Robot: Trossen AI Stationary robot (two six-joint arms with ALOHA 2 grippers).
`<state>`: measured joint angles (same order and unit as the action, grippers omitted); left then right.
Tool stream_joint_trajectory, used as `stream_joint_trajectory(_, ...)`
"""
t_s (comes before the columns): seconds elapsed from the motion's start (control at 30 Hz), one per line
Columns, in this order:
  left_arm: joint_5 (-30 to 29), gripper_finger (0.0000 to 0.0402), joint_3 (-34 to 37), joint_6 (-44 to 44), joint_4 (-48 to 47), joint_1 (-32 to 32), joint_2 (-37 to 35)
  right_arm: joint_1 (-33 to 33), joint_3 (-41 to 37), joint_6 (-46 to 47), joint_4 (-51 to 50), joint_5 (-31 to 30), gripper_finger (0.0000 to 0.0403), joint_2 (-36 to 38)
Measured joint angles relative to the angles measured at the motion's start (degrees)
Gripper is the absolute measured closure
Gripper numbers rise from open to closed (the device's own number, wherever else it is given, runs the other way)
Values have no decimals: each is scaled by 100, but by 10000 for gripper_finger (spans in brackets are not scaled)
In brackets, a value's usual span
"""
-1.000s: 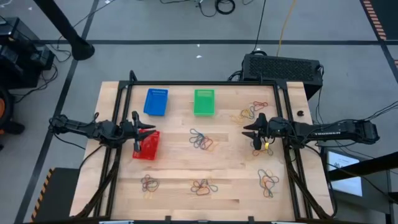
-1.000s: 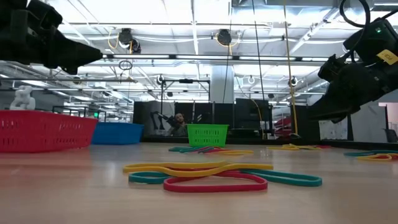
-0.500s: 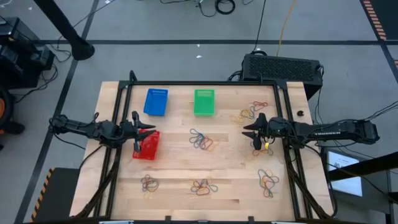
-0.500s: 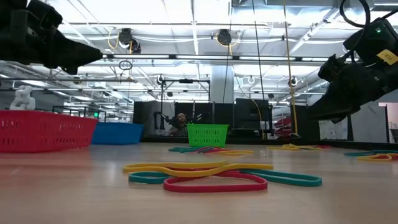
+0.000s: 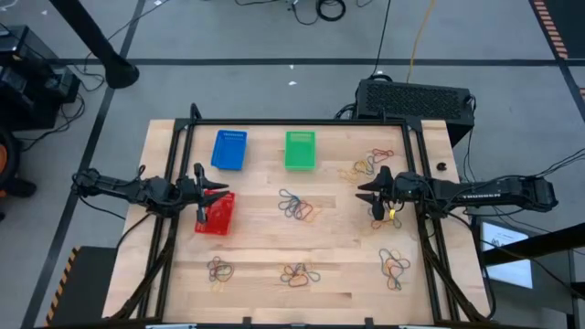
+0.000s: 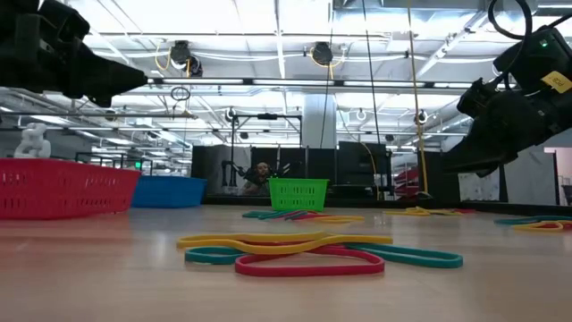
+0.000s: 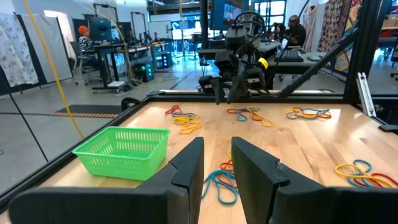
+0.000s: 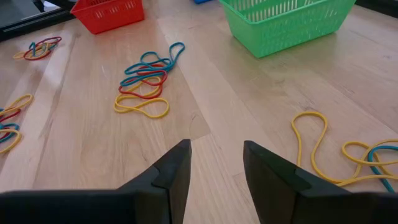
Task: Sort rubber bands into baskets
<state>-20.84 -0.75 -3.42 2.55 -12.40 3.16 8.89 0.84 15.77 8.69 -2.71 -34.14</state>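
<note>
Three baskets stand on the wooden table: blue (image 5: 229, 150) and green (image 5: 300, 150) at the far side, red (image 5: 216, 213) at the left. Rubber bands lie flat in loose heaps at the centre (image 5: 296, 206), the far right (image 5: 370, 164), beside the right arm (image 5: 388, 217) and along the near edge (image 5: 219, 270) (image 5: 297, 274) (image 5: 395, 267). My left gripper (image 5: 218, 189) hovers level by the red basket's far edge, open (image 7: 216, 163), nothing between its fingers. My right gripper (image 5: 366, 192) hangs at the right, tipped slightly down, open (image 8: 216, 163) over bare wood.
A black box with a grille (image 5: 416, 97) stands beyond the table's far right corner. A black frame rail (image 5: 302, 122) runs along the far edge, with more rails down both sides. Bare wood lies between the heaps.
</note>
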Motion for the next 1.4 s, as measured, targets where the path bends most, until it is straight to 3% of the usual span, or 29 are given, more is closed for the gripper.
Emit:
stream_joint_trajectory(1.03,0,311,2,0,0,2,0,1,-1,2,10,-9,264,1)
stream_joint_trajectory(1.4,-19,311,2,-33,13,1,2,102,63,0,798,-36,264,11)
